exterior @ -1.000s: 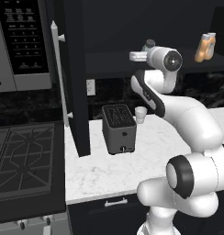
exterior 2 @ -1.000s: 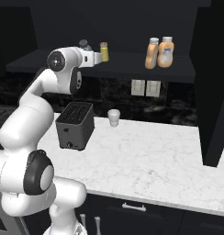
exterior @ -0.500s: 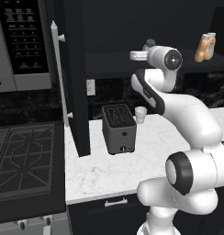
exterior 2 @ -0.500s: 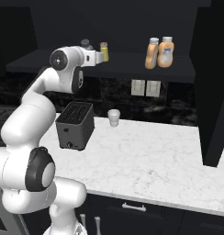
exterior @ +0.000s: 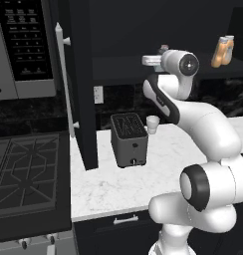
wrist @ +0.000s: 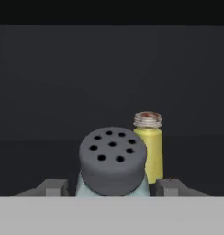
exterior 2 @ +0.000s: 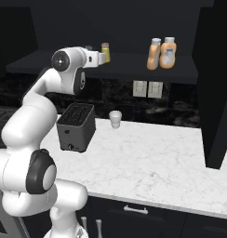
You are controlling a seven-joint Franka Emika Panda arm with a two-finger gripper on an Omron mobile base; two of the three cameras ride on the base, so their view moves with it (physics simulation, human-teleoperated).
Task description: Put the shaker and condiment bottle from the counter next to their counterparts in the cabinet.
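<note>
The pale blue shaker (wrist: 113, 160) with its dark grey holed cap stands on the dark shelf of the cabinet (exterior 2: 129, 69). It sits between the fingers of my gripper (wrist: 113, 186), whose jaws are open, with a small gap on each side. Just behind it to the right stands the yellow shaker (wrist: 148, 147), also seen beside my hand (exterior 2: 105, 50). My gripper (exterior: 151, 60) reaches into the cabinet at shelf height. Two near-alike orange bottles (exterior 2: 154, 54) (exterior 2: 168, 52) stand side by side further right on the shelf; I cannot tell which is the condiment bottle.
On the white marble counter (exterior 2: 148, 158) below are a black toaster (exterior: 128, 139) and a small white cup (exterior: 152, 123). The open cabinet door (exterior: 78, 84) with its pale bar handle juts out left of the arm. A stove (exterior: 24, 174) lies further left.
The jaws have spread apart from the shaker, which now stands on the shelf. The arm has hardly moved.
</note>
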